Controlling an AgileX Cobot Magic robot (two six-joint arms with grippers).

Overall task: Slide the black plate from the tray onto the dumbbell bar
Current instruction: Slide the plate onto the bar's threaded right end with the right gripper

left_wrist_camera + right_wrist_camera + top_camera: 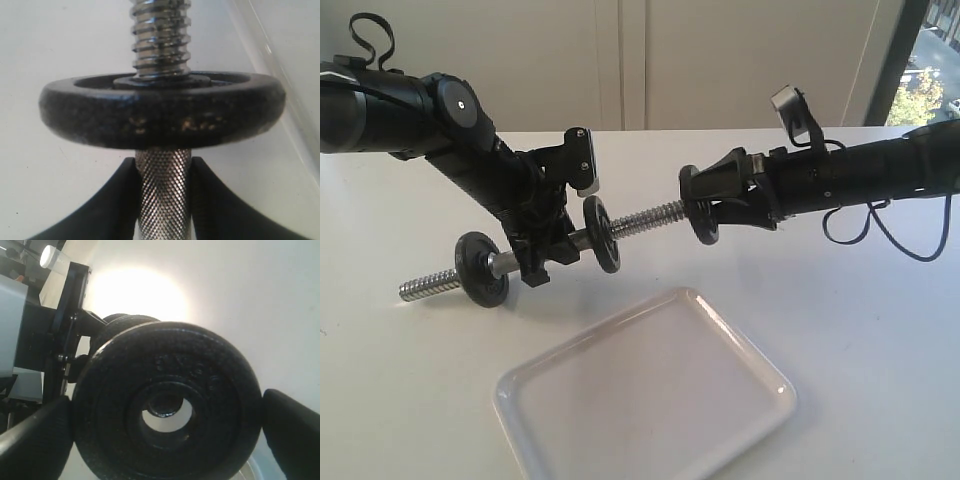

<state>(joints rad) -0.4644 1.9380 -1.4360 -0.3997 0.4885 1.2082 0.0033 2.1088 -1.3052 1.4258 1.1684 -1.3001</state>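
My left gripper [548, 256] is shut on the knurled handle of the dumbbell bar [640, 219] and holds it tilted above the table. Its black fingers [117, 200] clamp the handle [164, 195] just below one mounted disc [162, 112]. Two black discs [482, 268] [603, 233] sit on the bar. My right gripper [705, 205] is shut on the black plate [708, 232] by its rim, at the bar's threaded end. In the right wrist view the plate [210, 390] fills the frame, and the bar's tip [164, 405] shows through its hole, off-centre. The white tray [645, 400] lies below.
The tray rim [280, 80] shows beside the bar in the left wrist view. Both arms hang over the white table [860, 320]. A black cable [880, 235] loops under the right arm. A window stands at the back right.
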